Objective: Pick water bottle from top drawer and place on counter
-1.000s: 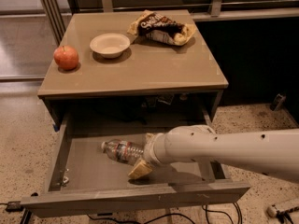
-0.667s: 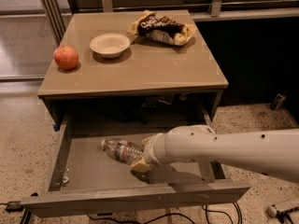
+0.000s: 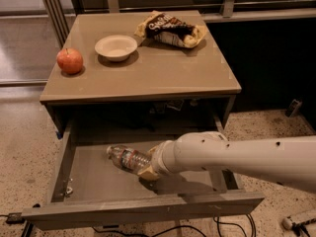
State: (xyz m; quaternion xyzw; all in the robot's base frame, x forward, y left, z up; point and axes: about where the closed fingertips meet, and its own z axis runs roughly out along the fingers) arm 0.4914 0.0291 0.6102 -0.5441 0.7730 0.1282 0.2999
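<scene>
The water bottle [image 3: 125, 158] lies on its side on the grey floor of the open top drawer [image 3: 89, 181], cap toward the left. My gripper [image 3: 149, 162] reaches in from the right on a thick white arm [image 3: 237, 157]. Its tan fingers [image 3: 147, 173] stand on either side of the bottle's base end, closed on it, with the bottle resting on the drawer floor. The counter [image 3: 148, 73] is the tan top of the cabinet above the drawer.
On the counter are a red apple [image 3: 69, 60] at the left, a white bowl [image 3: 116, 47] in the middle and a crumpled snack bag [image 3: 172, 28] at the back. The drawer's front panel [image 3: 143, 209] juts toward me. Speckled floor surrounds the cabinet.
My gripper has moved a little further into the drawer, and its fingers now straddle the bottle's base. The bottle has stayed in place.
</scene>
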